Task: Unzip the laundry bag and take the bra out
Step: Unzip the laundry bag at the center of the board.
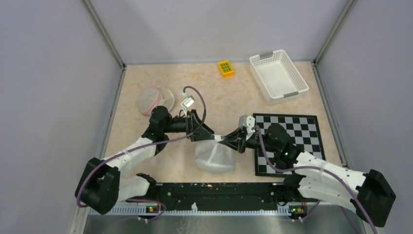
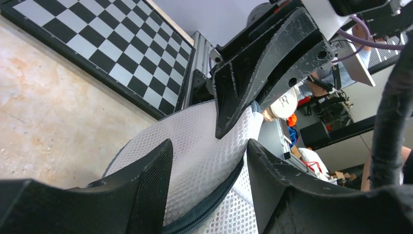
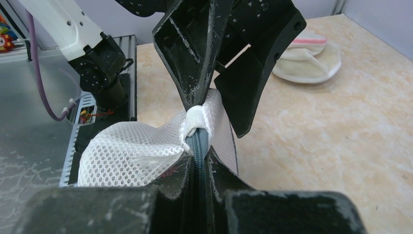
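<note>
The white mesh laundry bag (image 1: pixel 214 158) hangs from my right gripper near the table's front, between the two arms. Its dark zipper (image 3: pixel 198 144) looks closed and ends under a white fabric tab (image 3: pixel 196 119). My right gripper (image 3: pixel 198 157) is shut on the zipper seam just below that tab and lifts that edge. My left gripper (image 2: pixel 209 152) is open, its fingers (image 2: pixel 146 185) straddling the bag's raised mesh (image 2: pixel 195 141) and zipper (image 2: pixel 214 200) from the other side. In the right wrist view one left fingertip (image 3: pixel 192 100) is right at the tab. The bag's contents do not show.
Cream padded cups with pink trim (image 1: pixel 156 100) lie at the back left. A checkerboard mat (image 1: pixel 297 131) lies at the right under my right arm. A white basket (image 1: pixel 278 77) and a yellow block (image 1: pixel 225 68) stand at the back.
</note>
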`<action>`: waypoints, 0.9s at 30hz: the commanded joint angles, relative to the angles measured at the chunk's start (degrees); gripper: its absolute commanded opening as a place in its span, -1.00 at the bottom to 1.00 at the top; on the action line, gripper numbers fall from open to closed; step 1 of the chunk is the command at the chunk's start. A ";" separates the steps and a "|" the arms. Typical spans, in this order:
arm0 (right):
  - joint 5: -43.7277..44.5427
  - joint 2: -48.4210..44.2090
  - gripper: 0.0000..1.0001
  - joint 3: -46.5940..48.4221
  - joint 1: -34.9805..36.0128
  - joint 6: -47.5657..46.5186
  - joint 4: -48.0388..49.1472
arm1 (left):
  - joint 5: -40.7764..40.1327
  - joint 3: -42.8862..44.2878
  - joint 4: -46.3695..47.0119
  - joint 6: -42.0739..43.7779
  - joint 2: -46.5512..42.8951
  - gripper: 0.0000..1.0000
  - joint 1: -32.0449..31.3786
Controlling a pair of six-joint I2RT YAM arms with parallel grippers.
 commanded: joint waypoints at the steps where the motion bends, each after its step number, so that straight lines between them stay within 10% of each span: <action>1: -1.16 0.70 -1.00 0.95 0.20 0.80 7.55 | 1.56 0.35 6.06 -1.67 0.40 0.22 -1.91; 21: 1.55 3.33 -1.00 0.17 1.97 5.15 9.16 | 1.04 2.23 16.00 -8.80 3.17 0.21 -2.90; 27: 3.81 0.89 -1.00 -0.36 0.92 6.69 7.15 | 1.22 2.18 5.67 -4.11 -0.03 0.12 1.50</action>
